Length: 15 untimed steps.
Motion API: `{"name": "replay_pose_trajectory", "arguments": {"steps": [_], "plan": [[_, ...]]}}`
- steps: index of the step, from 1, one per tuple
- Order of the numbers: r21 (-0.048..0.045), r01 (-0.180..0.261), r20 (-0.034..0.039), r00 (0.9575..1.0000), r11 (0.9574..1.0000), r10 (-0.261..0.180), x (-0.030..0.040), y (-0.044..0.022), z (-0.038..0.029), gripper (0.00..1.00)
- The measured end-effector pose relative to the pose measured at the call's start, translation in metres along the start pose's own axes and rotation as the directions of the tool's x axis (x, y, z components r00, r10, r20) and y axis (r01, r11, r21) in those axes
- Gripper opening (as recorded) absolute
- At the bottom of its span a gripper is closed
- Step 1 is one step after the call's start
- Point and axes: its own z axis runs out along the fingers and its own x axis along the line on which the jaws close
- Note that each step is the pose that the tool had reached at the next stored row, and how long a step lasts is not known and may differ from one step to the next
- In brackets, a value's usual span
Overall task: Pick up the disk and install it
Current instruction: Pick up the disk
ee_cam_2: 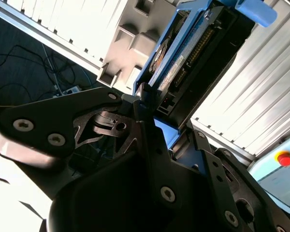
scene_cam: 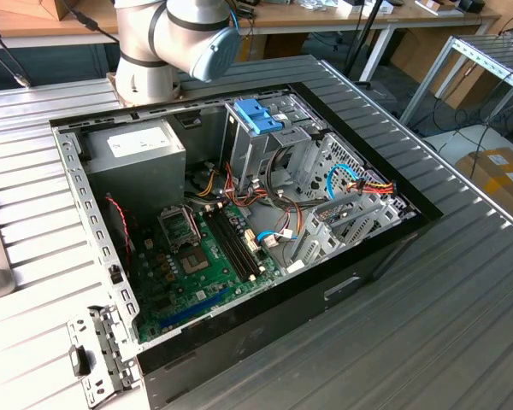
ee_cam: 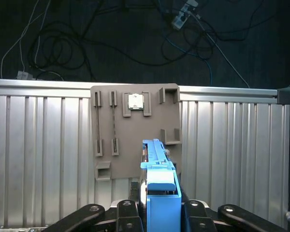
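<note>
The pick-up looks done: the gripper (ee_cam: 160,213) has its fingers (ee_cam: 127,216) closed onto the disk (ee_cam: 159,179), clamping it by its broad flat faces so that it stands edge-on in the first wrist view. In the second wrist view the disk (ee_cam_2: 181,55) juts out beyond the gripper (ee_cam_2: 159,116), its connector edge showing. It appears raised off the grey holder plate (ee_cam: 135,130), which lies on the ribbed metal surface (ee_cam: 38,145) with a small chip (ee_cam: 135,101) seated in it. Installation is what remains. In the exterior view the open computer case (scene_cam: 350,282) sits well apart from any of this, and its drive cage (scene_cam: 278,149), topped by a blue clip (scene_cam: 258,114), has not received the disk.
</note>
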Motion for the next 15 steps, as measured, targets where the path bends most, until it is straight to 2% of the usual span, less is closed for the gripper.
{"name": "replay_pose_trajectory", "arguments": {"steps": [15], "plan": [[0.0, 0.0, 0.0, 1.0, 1.0, 0.0, 0.0025, -0.0088, -0.0003, 0.37]]}}
